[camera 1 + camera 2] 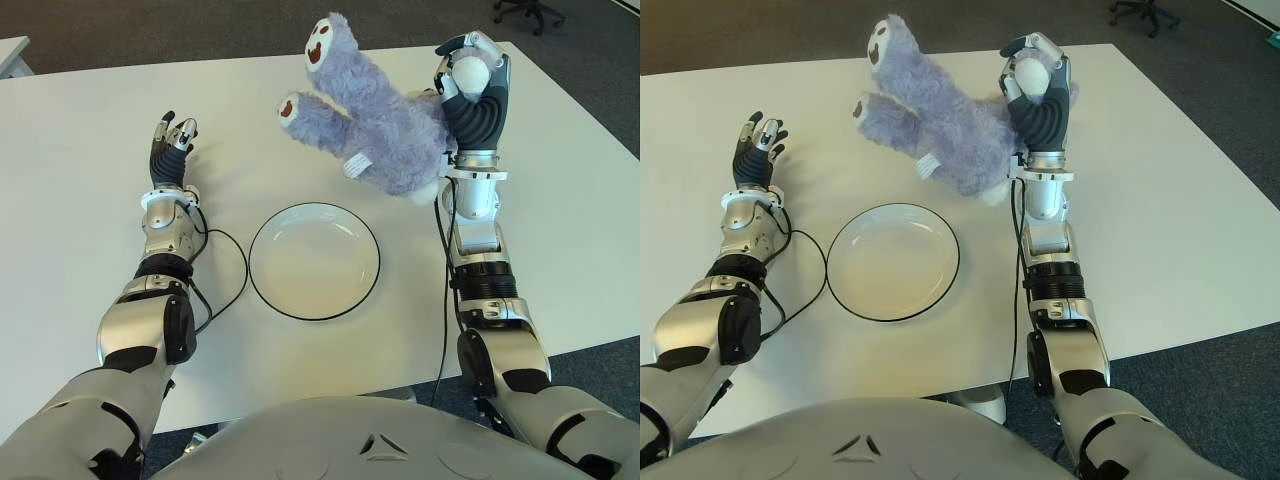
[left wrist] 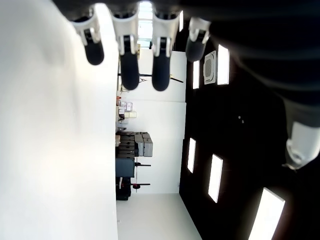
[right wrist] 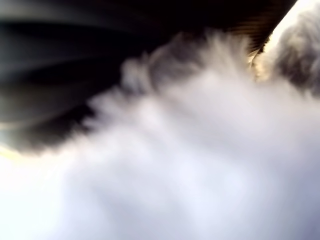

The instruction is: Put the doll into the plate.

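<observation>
Purple plush fills the right hand, whose fingers are closed around the doll, lifted beyond the plate and to its right. The carry is under way; next it must swing over the plate and release. The left hand shows left of the plate, fingers relaxed and empty.

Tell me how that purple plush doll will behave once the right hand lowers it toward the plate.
Probably floppy: the doll hangs sideways from the right hand, its legs sticking out loosely. It looks light for its bulk, since one hand holds it aloft by one end. Its furry surface should not slip, but a limb may drape over the plate rim. The left hand shows left of the plate.
</observation>
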`<state>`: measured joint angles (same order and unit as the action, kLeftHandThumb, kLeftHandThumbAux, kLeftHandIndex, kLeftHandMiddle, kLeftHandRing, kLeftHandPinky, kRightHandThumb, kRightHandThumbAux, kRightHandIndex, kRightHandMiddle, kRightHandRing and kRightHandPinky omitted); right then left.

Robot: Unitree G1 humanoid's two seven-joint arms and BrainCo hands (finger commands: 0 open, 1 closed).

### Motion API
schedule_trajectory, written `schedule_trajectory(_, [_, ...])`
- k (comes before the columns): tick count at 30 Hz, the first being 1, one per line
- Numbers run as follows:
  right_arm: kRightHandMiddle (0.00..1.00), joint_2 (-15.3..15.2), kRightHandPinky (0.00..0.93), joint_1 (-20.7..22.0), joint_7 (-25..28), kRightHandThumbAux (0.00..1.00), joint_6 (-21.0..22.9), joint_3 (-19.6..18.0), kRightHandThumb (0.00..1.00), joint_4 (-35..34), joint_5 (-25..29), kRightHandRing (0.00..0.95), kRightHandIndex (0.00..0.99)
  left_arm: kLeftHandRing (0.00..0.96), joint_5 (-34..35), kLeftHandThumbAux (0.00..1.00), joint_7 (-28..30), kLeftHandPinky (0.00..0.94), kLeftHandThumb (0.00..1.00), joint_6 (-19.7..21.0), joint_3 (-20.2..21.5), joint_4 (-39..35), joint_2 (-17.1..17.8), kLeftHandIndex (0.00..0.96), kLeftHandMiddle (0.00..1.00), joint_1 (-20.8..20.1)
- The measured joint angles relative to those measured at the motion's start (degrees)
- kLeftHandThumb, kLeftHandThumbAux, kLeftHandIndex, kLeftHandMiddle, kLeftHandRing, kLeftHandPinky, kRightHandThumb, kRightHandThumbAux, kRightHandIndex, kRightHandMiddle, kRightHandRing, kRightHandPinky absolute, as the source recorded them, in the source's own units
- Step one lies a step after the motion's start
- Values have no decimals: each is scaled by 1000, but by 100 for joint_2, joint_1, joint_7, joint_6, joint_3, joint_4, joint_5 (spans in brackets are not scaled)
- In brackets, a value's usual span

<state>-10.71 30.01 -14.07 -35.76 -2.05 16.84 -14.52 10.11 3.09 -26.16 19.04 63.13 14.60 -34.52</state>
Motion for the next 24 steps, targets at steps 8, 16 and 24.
schedule_trajectory(8, [830, 99, 832, -85, -50, 716, 49, 87, 701, -200, -249, 849, 439, 191, -1, 501, -6, 98, 0, 2, 1, 9, -15, 96, 212, -16])
schedule_trajectory(16, [829, 99, 825, -88, -213, 716, 46, 131, 700, -251, -616, 844, 439, 183, -5, 501, -45, 123, 0, 20, -5, 12, -24, 94, 201, -31])
schedule_trajectory(24, [831, 69, 828, -84, -432, 717, -18, 272, 698, -248, -1023, 844, 438, 178, -8, 510, -79, 97, 0, 38, -8, 12, -32, 102, 201, -39])
